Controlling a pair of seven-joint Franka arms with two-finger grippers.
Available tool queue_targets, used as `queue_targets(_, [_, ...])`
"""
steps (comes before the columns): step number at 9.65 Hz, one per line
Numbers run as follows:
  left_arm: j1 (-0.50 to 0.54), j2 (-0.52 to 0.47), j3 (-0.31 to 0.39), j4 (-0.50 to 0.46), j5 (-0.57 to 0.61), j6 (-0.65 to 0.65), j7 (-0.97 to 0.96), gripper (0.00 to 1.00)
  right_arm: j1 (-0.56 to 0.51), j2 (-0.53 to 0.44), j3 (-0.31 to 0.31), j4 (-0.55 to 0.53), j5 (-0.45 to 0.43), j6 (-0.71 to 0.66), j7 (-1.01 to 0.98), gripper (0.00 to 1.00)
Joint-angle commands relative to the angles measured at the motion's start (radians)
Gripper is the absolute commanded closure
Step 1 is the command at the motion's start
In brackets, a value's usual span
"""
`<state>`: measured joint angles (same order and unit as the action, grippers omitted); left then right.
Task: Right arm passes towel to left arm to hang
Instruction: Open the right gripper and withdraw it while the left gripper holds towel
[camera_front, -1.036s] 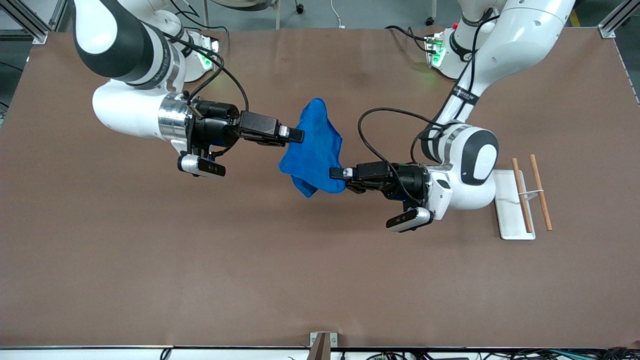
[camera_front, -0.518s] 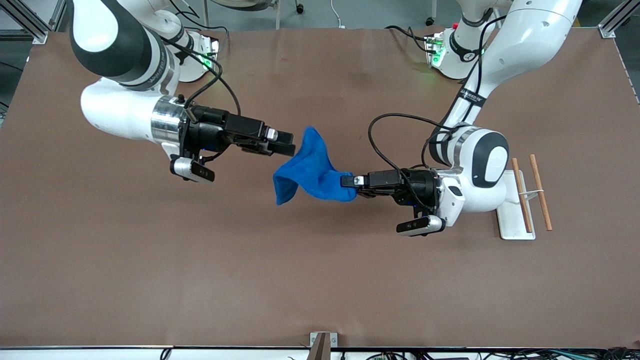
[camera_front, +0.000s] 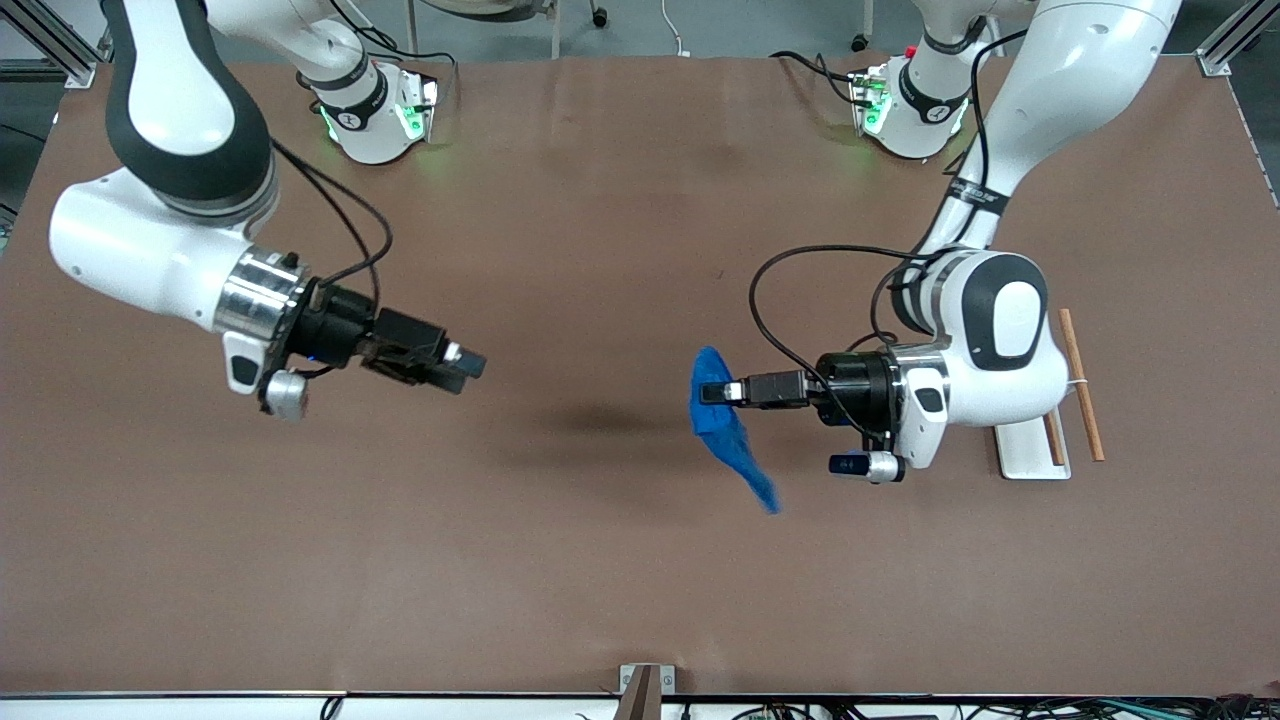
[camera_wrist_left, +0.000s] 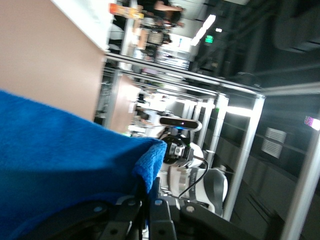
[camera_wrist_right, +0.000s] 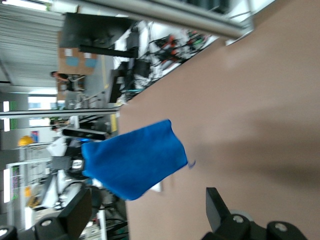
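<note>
White tray (camera_front: 1030, 452) mostly hidden under left arm (camera_front: 1000, 350); towel (camera_wrist_left: 60, 170) cut off at edge.

I see a bright blue towel (camera_front: 722, 425) w/ a fuzzy nap, plain, no print. Left gripper (camera_front: 712, 392) and right gripper (camera_front: 472, 365) are black; both arms are glossy white w/ black joint bands and black cables. Table (camera_front: 600, 560) is flat matte brown. Rack base (camera_front: 1030, 448) is white, its rods (camera_front: 1081, 395) reddish-brown wood. Arm bases (camera_front: 905, 105) glow green.
</note>
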<state>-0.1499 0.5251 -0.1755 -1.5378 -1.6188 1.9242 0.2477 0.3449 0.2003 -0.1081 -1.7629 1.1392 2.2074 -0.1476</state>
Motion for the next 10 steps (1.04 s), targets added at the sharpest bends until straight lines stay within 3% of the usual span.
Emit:
queue_targets(1, [0.038, -0.042, 0.005, -0.025, 0.264, 0.036, -0.213, 1.0, -0.1, -0.01, 0.014, -0.033, -0.178, -0.006, 0.0, 0.0])
queue_targets(4, [0.079, -0.114, 0.004, -0.018, 0.628, 0.035, -0.532, 1.0, -0.202, -0.019, 0.013, -0.087, -0.456, -0.018, 0.003, 0.0])
queue_targets(6, [0.072, -0.166, 0.001, -0.001, 0.944, 0.035, -0.77, 1.0, -0.28, -0.042, 0.01, -0.109, -0.612, -0.075, 0.005, 0.0])
queue_targets(10, [0.079, -0.203, 0.002, 0.016, 1.325, -0.052, -0.837, 1.0, -0.386, -0.137, 0.007, -0.087, -0.921, -0.175, 0.005, 0.0])
